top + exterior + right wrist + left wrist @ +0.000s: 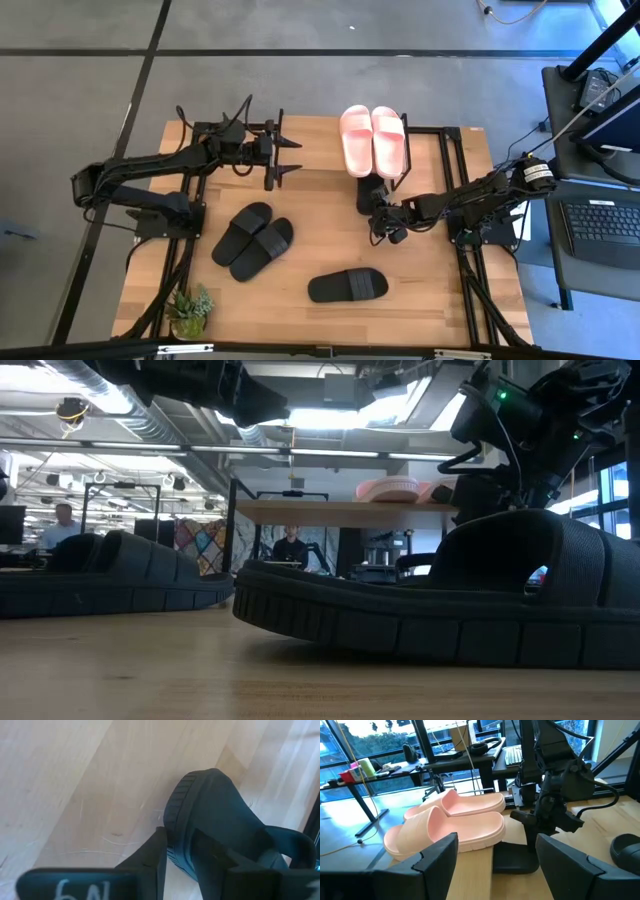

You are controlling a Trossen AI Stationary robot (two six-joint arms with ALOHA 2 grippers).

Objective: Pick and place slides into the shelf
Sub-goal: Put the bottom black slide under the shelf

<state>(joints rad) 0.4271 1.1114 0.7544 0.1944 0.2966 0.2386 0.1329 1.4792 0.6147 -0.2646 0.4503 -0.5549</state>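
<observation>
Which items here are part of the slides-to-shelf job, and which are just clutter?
Job:
- pink pair, on the shelf
- black slide at the right tool
- black pair on the table
- lone black slide on the table

Clutter:
- potted plant at the table corner
- laptop on the side desk

Two pink slides (pixel 373 139), four black slides (pixel 348 285).

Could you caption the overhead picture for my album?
Right claw places a black slide below the shelf holding pink slides.
</observation>
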